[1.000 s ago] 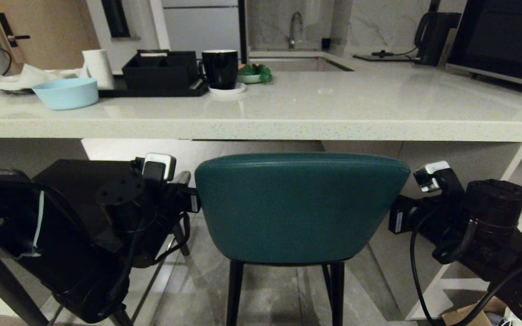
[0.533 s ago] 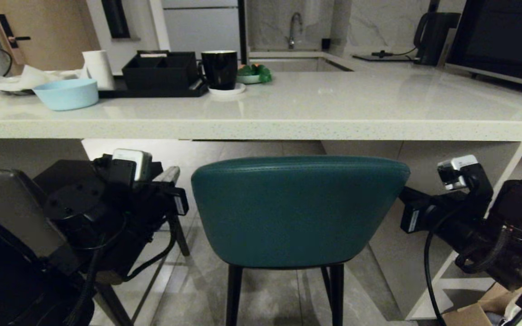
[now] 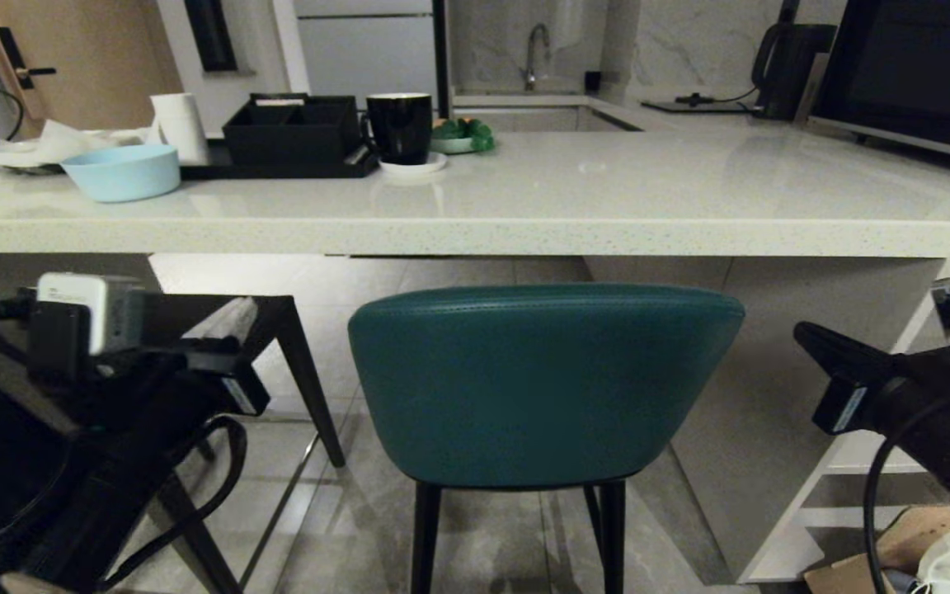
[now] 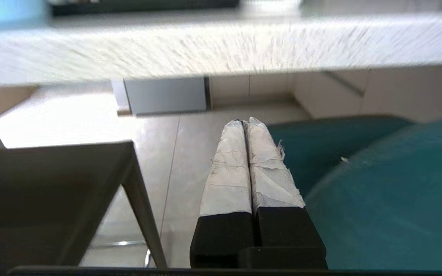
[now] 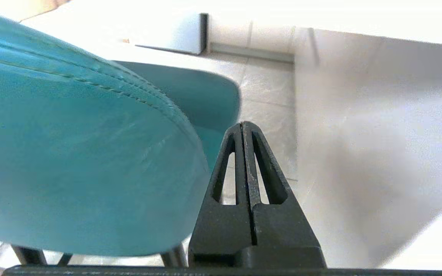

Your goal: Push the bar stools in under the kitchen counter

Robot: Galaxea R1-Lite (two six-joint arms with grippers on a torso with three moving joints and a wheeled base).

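The teal bar stool (image 3: 541, 379) stands in front of me, its curved back just below the kitchen counter's (image 3: 475, 235) thick speckled edge. The dark grey stool (image 3: 281, 312) is to its left, partly hidden by my left arm. My left gripper (image 3: 236, 318) is shut and empty in the gap between the two stools, apart from the teal back. In the left wrist view the taped fingertips (image 4: 244, 123) meet beside the teal stool (image 4: 390, 199). My right gripper (image 3: 809, 338) is shut and empty, off the teal stool's right side. The black gripper (image 5: 243, 124) hangs beside the teal back (image 5: 83, 161).
On the counter are a light blue bowl (image 3: 122, 171), a black tray (image 3: 293, 132), a black mug (image 3: 399, 125) and a microwave (image 3: 912, 74). A white side panel (image 3: 772, 429) stands right of the teal stool. A cardboard box (image 3: 895, 553) lies at the lower right.
Both arms have drawn back and outward from the teal stool's back, the left to the left and the right to the right. The teal stool has stayed put.
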